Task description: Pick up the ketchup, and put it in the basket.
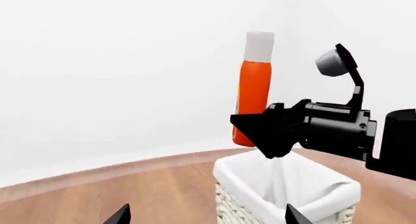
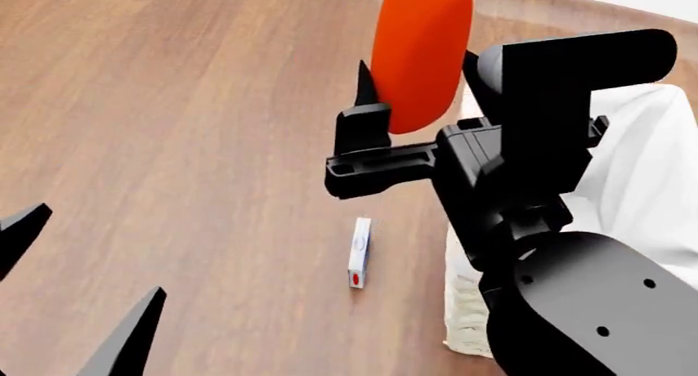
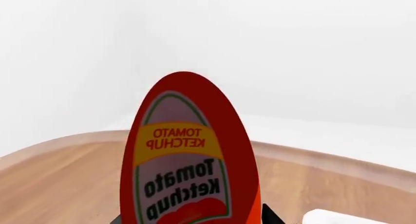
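Observation:
The ketchup (image 1: 254,92) is an orange-red bottle with a white cap, held upright in the air. My right gripper (image 1: 250,130) is shut on its lower part. The cream wicker basket (image 1: 338,187) with a white liner stands on the floor just below and beside the bottle. From the head, the ketchup (image 2: 420,57) hangs close to the left edge of the basket (image 2: 643,147), with my right gripper (image 2: 420,106) around it. The ketchup label (image 3: 185,160) shows in the lower middle of the right wrist view. My left gripper (image 1: 206,216) is open and empty, low and off to the left (image 2: 82,270).
A small white box (image 2: 359,261) lies on the wooden floor left of the basket. A white wall rises behind the floor's curved edge (image 1: 130,160). My right arm (image 2: 567,294) covers much of the basket in the head view.

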Controlling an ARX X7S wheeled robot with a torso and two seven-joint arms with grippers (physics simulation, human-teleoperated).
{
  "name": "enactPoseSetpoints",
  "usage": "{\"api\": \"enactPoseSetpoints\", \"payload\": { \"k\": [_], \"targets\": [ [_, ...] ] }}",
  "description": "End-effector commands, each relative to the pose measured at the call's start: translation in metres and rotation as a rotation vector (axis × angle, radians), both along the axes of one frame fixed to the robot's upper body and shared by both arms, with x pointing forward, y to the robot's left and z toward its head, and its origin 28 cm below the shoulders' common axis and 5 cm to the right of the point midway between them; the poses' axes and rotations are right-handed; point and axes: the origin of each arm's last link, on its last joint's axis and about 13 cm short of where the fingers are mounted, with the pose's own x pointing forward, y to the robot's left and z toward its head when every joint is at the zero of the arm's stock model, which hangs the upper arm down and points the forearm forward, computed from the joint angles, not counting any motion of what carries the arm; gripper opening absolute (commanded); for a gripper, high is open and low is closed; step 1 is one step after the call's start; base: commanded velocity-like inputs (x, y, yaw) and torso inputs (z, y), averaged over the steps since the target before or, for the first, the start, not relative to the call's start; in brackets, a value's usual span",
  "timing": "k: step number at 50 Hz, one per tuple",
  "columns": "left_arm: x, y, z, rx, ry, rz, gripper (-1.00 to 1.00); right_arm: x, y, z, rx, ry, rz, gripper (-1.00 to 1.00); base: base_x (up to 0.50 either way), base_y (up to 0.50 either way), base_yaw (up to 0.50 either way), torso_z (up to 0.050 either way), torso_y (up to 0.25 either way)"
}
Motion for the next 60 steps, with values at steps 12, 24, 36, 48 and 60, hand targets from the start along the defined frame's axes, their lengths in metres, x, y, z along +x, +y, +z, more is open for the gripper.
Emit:
{"api": "enactPoseSetpoints", "payload": {
  "k": [12, 24, 36, 48, 60],
  "targets": [
    [-0.023, 0.008, -0.038, -0.135, 0.003, 0.130, 1.00, 0.016, -0.019, 0.015, 0.026, 0.040, -0.188, -1.00, 0.00, 0.00, 0.00, 0.000, 0.000],
    [-0.025, 0.011, -0.043, -0.160, 0.012, 0.142, 1.00, 0.034, -0.027, 0.022, -0.090, 0.153, -0.492, -1.00, 0.00, 0.00, 0.00, 0.001, 0.001],
    [-0.027, 0.009, -0.040, -0.161, 0.012, 0.127, 1.00, 0.048, -0.026, 0.032, -0.187, 0.245, -0.583, -1.00, 0.00, 0.00, 0.00, 0.000, 0.000],
    [-0.027, 0.010, -0.040, -0.161, 0.015, 0.128, 1.00, 0.059, -0.037, 0.030, -0.216, 0.409, -0.649, -1.00, 0.00, 0.00, 0.00, 0.000, 0.001],
    [-0.027, 0.008, -0.040, -0.160, 0.020, 0.118, 1.00, 0.061, -0.044, 0.033, -0.217, 0.494, -0.639, -1.00, 0.00, 0.00, 0.00, 0.000, 0.000]
  ]
}}
